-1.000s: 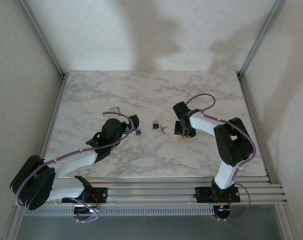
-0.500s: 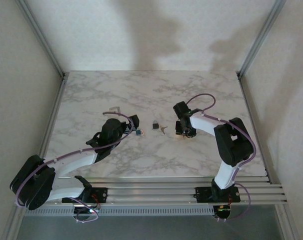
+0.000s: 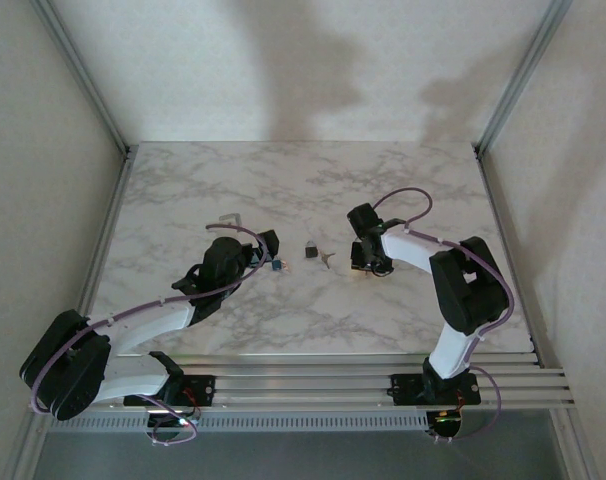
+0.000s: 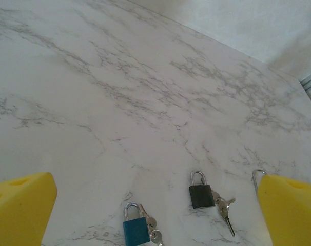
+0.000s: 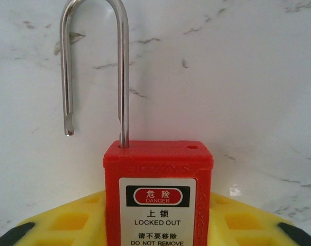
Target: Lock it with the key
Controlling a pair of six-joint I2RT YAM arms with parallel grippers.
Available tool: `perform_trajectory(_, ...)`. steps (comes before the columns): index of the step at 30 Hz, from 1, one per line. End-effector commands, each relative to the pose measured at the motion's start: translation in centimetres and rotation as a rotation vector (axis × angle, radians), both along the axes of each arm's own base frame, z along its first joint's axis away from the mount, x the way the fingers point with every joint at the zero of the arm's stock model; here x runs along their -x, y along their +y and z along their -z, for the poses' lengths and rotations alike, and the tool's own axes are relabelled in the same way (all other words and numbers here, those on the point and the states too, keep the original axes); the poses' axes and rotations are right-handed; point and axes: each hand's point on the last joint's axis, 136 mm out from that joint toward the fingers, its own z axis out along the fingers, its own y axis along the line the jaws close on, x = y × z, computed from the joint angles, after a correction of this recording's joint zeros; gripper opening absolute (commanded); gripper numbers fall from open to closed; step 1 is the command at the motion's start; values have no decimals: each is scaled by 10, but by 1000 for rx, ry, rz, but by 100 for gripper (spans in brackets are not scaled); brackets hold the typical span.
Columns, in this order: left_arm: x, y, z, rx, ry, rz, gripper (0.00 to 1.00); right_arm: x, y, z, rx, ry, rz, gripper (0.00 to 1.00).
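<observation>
- Red plastic body of the safety padlock [image 5: 158,195] lies flat between the right fingers [image 5: 68,220]. Their yellow pads press both its sides in a partly closed grip, apparently to steady it for locking.
- Its steel shackle [image 5: 94,66] is raised with the free end out of its hole, so it is unlocked.
- This grip sits just beside the black padlock [image 3: 310,250], on the right arm's side, low over the marble bench [image 3: 283,180].
- Keys [image 4: 223,207] lie touching the black padlock; the blue padlock [image 4: 135,230], near it, has its own.
- The left fingers [image 4: 19,205] are spread fully and empty near the blue padlock, likely ready to fetch a key.
</observation>
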Motion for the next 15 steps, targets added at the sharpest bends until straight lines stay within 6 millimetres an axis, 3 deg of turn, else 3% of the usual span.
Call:
perform_trajectory(1, -3, -6, -8, -7, -16, 17, 100, -3, 10, -11, -60, -40, -27, 22)
perform_trajectory(15, -2, -9, -8, -3, -15, 32, 100, 3, 29, -43, -208, -143, -132, 14)
